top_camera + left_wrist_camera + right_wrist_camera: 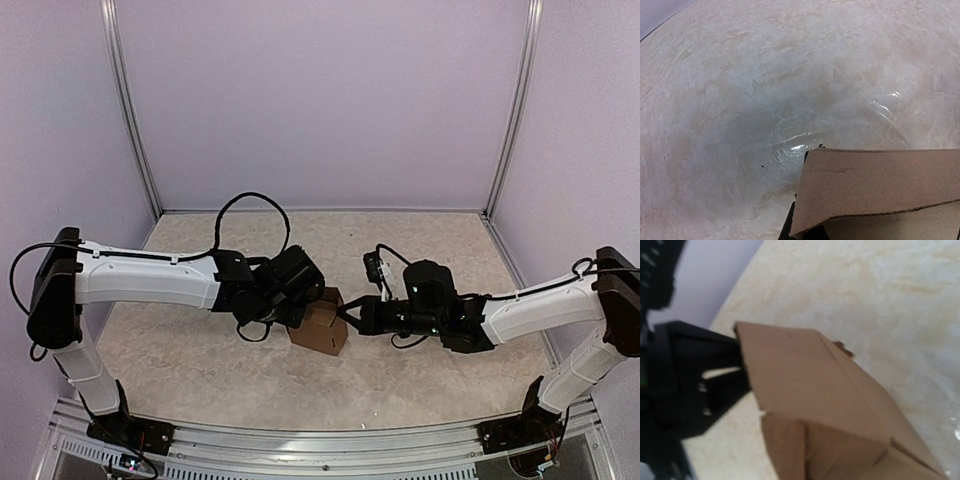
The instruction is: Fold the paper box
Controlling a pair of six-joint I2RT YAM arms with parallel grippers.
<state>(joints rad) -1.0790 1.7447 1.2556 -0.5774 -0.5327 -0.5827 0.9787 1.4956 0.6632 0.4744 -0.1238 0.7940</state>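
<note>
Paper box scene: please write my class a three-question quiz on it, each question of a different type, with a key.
1. True or false: the paper box lies as a flat, unfolded sheet.
2. Where does the box sit in the top view? A. between the left gripper and the right gripper; B. far to the left of both; C. far to the right of both.
3. Fill in: the box's cardboard is plain ____ in colour.
Key: 1 false, it already has a cube-like shape; 2 A; 3 brown.

No readable text, label, brand, number or sign on the paper box (322, 335) or the tabletop (200, 370).
</note>
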